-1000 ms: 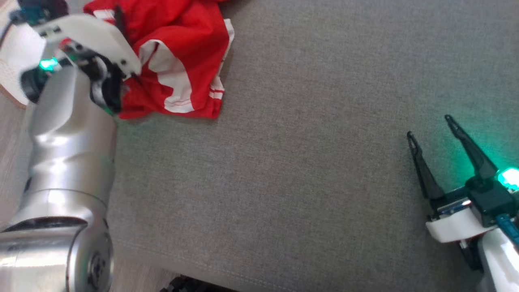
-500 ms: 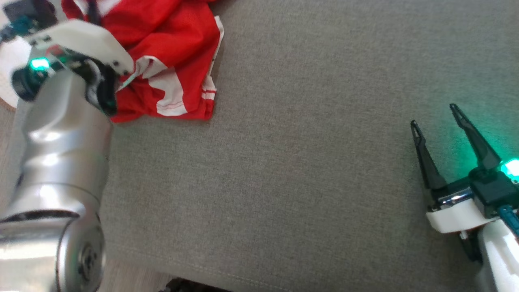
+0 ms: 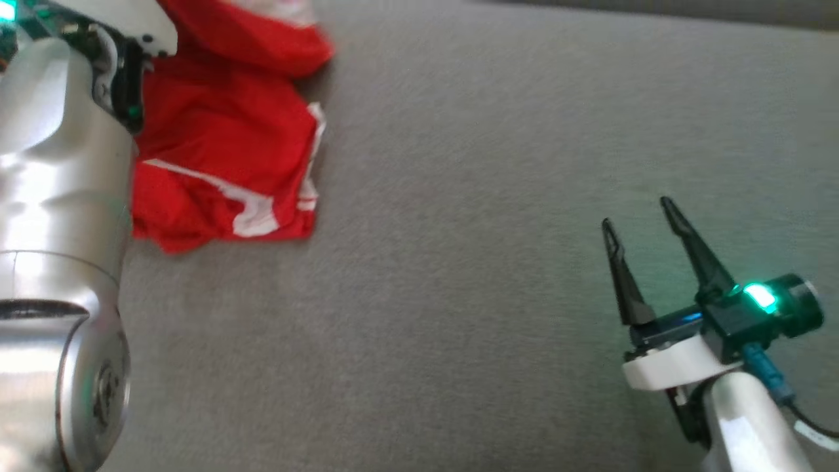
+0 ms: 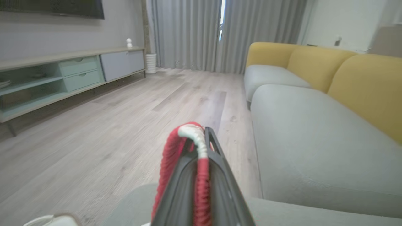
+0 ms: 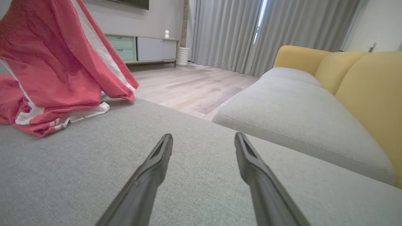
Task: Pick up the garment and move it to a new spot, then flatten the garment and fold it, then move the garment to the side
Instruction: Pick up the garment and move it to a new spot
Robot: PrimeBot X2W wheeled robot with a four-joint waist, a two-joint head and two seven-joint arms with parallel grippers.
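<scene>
Ok, left gripper (image 4: 201,135) fingers are clamped on a bunched, white-trimmed edge of the red garment (image 3: 223,164), with fabric wedged between them and rolled over the tips. Right gripper (image 3: 636,213) fingers are spread wide, holding nothing, low over the bare grey cushion (image 3: 459,295) and well apart from the cloth. Garment is at the far-left side of the cushion beside the left forearm (image 3: 59,183): upper part is up off the surface, lower hem lies on it (right wrist view shows it as a tent)

Step looks like the pick-up for the move. To do it well I'd lift straight until the hem clears the cushion before travelling, otherwise it drags and rebunches. Go slow, a single pinch on a rolled edge can slip. Aim for mid-cushion so both arms can reach for flattening

Orientation: long axis runs from the pinch down to the striped hem (image 5: 40,125), steep rather than flat; in the head view the hem end points toward the robot's side of the cushion
</scene>
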